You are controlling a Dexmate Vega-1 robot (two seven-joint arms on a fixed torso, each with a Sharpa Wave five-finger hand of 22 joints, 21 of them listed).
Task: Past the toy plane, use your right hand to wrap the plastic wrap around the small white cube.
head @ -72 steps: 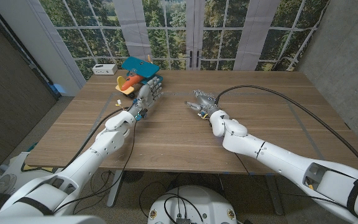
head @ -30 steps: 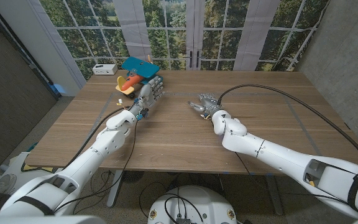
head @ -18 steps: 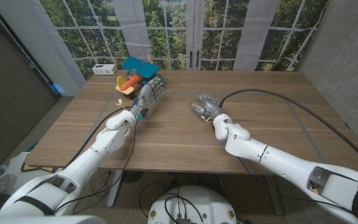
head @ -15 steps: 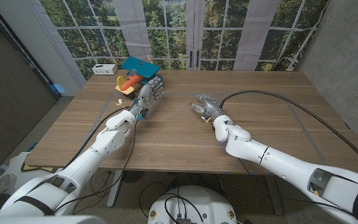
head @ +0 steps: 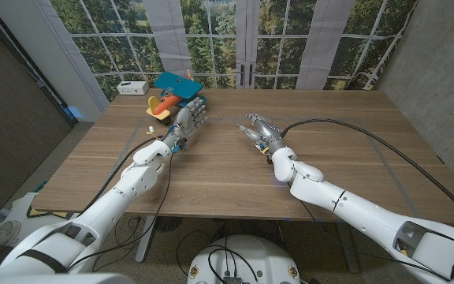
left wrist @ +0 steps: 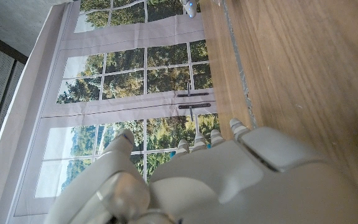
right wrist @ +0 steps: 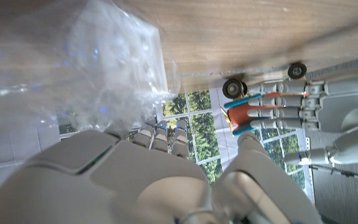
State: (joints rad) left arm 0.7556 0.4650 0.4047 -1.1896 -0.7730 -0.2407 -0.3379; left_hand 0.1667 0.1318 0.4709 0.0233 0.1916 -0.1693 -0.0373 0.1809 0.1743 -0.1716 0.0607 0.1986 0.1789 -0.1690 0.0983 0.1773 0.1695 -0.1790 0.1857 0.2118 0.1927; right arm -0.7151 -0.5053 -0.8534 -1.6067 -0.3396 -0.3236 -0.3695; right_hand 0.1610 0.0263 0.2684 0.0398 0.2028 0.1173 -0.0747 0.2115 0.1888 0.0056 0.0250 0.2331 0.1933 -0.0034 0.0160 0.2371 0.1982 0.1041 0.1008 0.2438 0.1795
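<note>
The right hand [head: 260, 131], fingers spread over the middle of the tabletop, is rising; it grips nothing.

The setting is an indoor test room or lab. A plain rectangular wooden table [head: 329, 118] stands on a grey floor. Beyond its far edge, tall multi-pane windows [head: 211, 39] with pale grey curtain panels [head: 167, 35] face green trees. A bare concrete wall [head: 440, 63] stands at right, a dark panelled wall [head: 14, 102] at left.
</note>
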